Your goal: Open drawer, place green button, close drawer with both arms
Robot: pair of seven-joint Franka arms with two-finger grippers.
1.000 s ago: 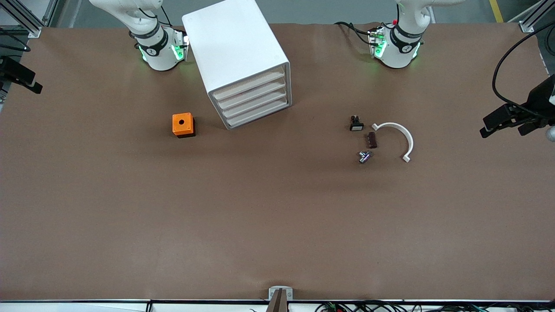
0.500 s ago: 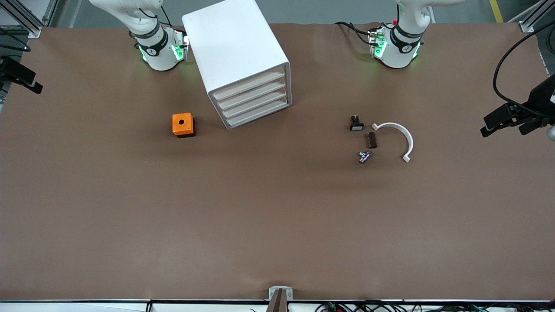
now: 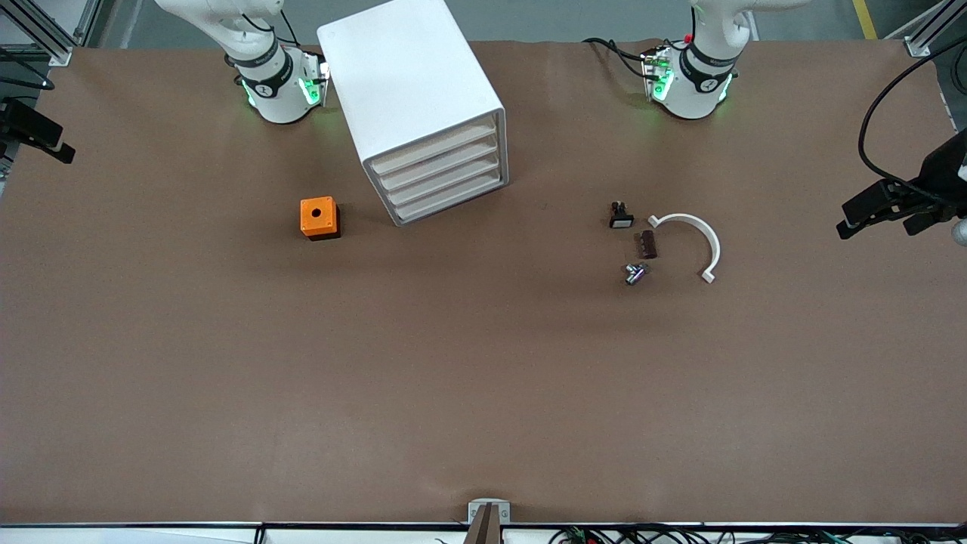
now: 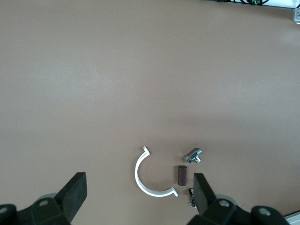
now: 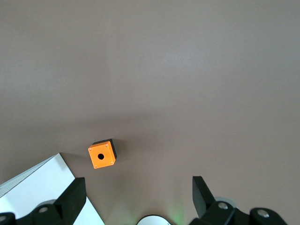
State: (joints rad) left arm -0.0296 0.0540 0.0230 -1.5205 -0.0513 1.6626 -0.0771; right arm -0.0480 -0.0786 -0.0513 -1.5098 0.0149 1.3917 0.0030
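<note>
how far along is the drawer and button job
All four drawers of the cabinet sit shut. No plainly green button shows on the table. The left gripper and right gripper hang open high above it. This fits a drawer yet to open, or one closed with the button inside.

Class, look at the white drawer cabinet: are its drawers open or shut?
Shut. All four drawer fronts of the white drawer cabinet sit flush with its frame in the front view; none juts out.

Brown table (image 3: 483, 378) carries drawer cabinet (image 3: 412, 106), orange box (image 3: 319, 217), small parts (image 3: 638, 245).
</note>
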